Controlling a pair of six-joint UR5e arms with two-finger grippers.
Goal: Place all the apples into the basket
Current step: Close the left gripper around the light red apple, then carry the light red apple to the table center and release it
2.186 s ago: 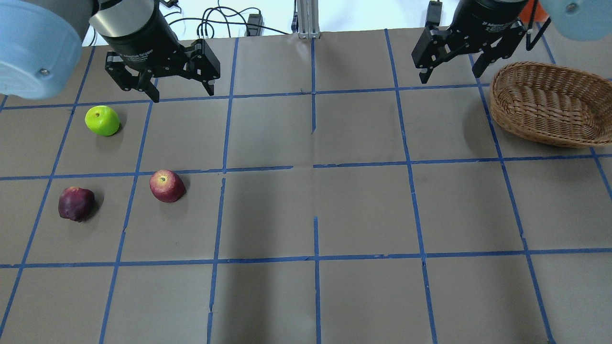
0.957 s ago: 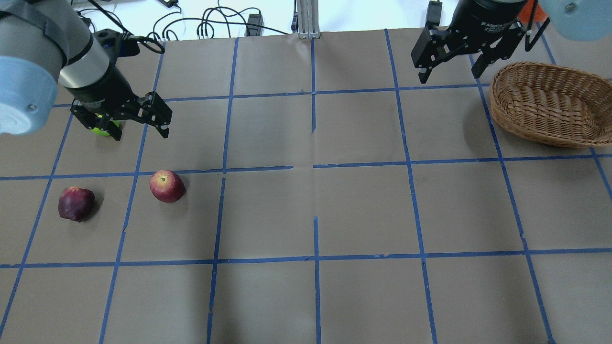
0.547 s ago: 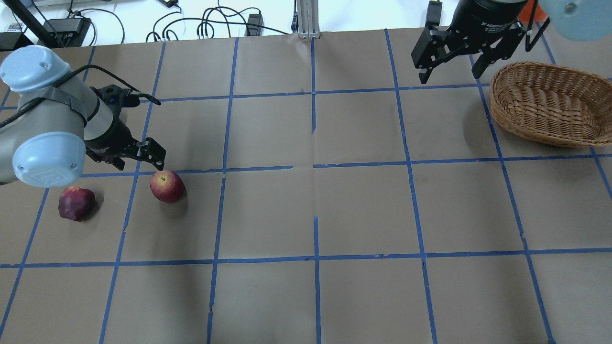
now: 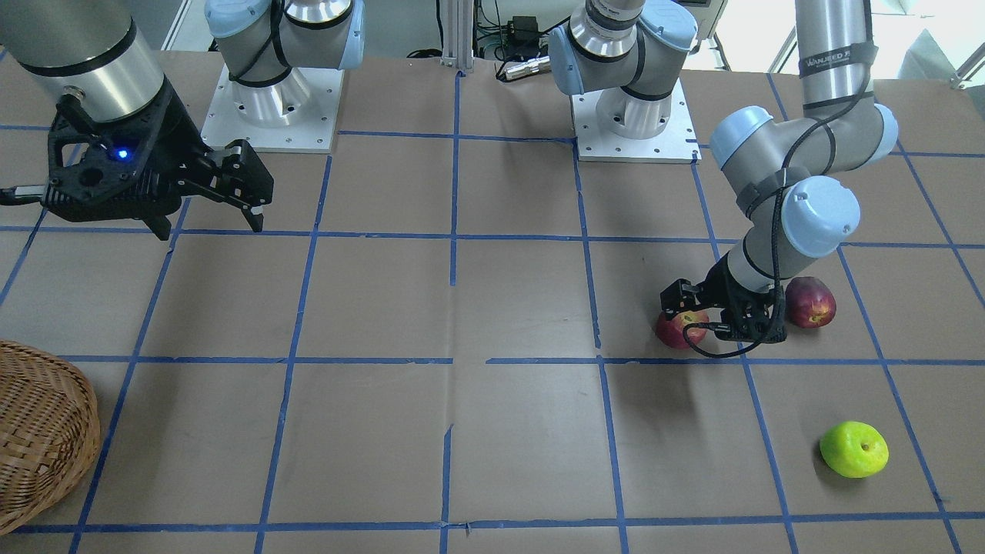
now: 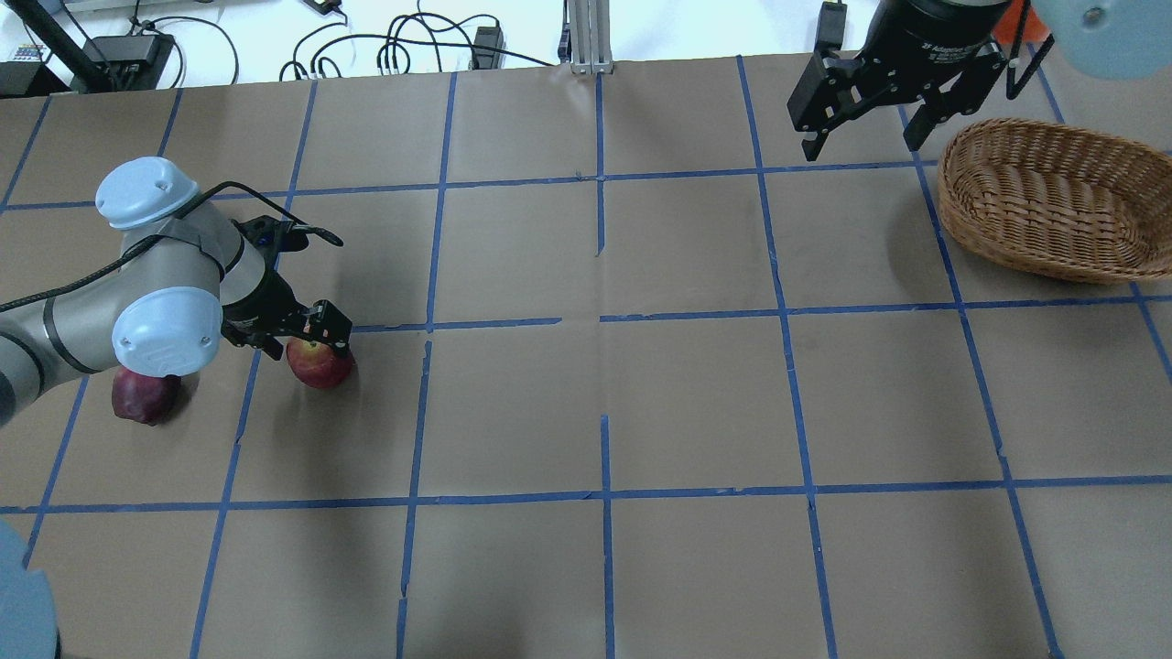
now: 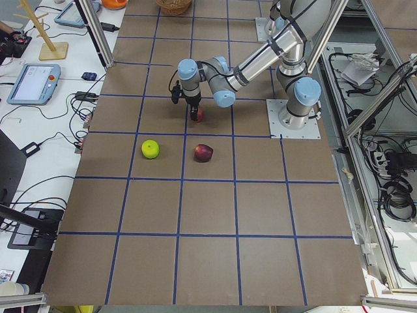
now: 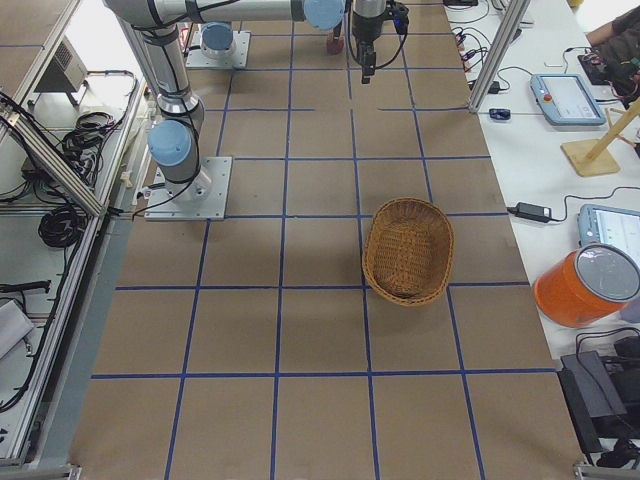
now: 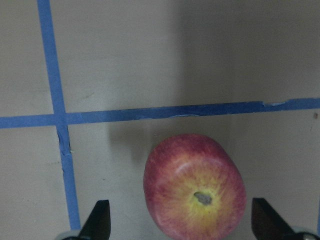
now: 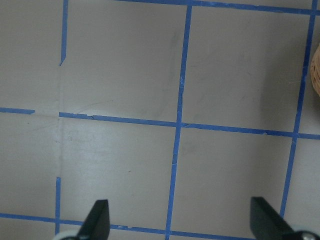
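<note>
The red apple [image 8: 195,187] with a yellowish patch lies on the table between my left gripper's [image 8: 180,222] open fingers, with a gap on each side. In the overhead view that gripper [image 5: 307,340] hangs low over the red apple [image 5: 322,368]. The maroon apple [image 4: 809,302] lies close by, partly under my left elbow in the overhead view [image 5: 142,403]. The green apple [image 4: 854,448] lies apart; my arm hides it in the overhead view. The wicker basket [image 5: 957,215] stands empty at the far right. My right gripper [image 5: 861,142] is open and empty, raised just left of the basket.
The table is brown paper with a grid of blue tape lines [image 5: 602,316]. The two arm bases [image 4: 269,108] stand on white plates at the robot's edge. Cables [image 5: 412,46] lie beyond the far edge.
My left arm has swung from over the green apple and dropped, so its open fingers now straddle the red apple. The right arm and the apples have not moved.
</note>
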